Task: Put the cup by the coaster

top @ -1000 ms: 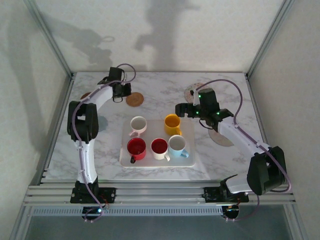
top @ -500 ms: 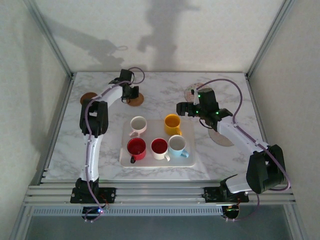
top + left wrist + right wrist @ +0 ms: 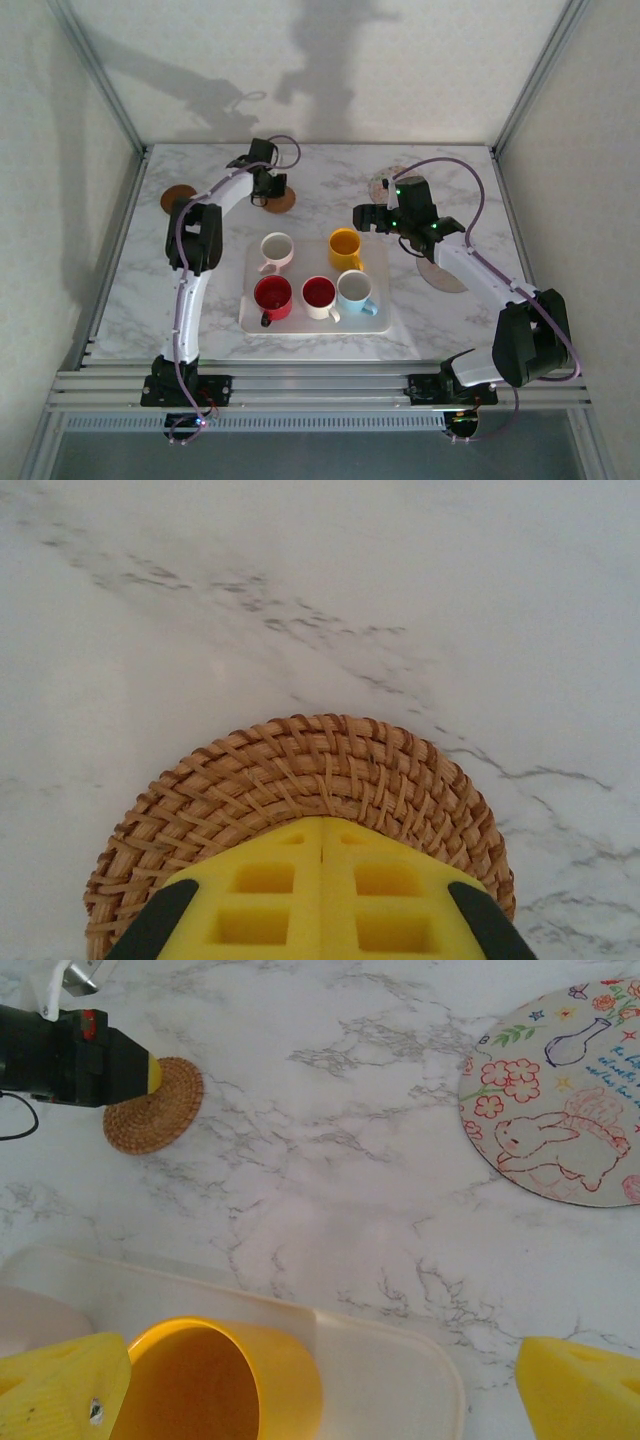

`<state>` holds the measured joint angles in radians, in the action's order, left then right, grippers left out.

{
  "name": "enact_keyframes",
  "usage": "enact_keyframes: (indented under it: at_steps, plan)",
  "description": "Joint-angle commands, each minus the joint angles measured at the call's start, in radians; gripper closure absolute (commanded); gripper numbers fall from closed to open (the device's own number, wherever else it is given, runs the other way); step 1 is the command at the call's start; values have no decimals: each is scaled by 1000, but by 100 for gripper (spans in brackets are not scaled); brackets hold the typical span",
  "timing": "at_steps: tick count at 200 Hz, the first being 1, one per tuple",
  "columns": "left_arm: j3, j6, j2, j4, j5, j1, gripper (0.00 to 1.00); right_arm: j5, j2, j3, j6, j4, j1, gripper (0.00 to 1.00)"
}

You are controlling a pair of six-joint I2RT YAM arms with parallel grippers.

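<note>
1. Five cups (image 3: 318,292) crowd the tray (image 3: 383,322) — the front three stand almost touching, with little gap for a finger.
2. The left gripper (image 3: 148,1073) overlaps one side of the wicker coaster (image 3: 165,1110); its other side lies open.
3. The bare table (image 3: 330,195) between coaster and tray is open — so is the strip left of the tray.

Yellow cup (image 3: 345,243) upright on the tray (image 3: 308,252), round wicker coaster (image 3: 284,204) flat on the table (image 3: 330,180)

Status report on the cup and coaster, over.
Left pincer shut, over wicker coaster. Right pincer open at yellow cup. Cup on tray, ungripped. No obstacle between cup and coaster.
</note>
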<state>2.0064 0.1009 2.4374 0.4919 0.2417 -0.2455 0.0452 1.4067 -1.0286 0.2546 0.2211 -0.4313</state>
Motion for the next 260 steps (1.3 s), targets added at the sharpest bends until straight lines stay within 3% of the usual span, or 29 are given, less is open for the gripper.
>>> enact_keyframes:
  at_steps: [1, 128, 260]
  plan:
    - [28, -51, 49, 88, 51, -28, 100, -15, -1, 5, -7, -14, -8, 1]
    - [162, -148, 135, 169, 110, -100, 100, -24, -37, 71, 27, -33, -8, 1]
    - [251, -139, 205, 195, 140, -106, 100, -9, -24, 81, 60, -53, -8, 1]
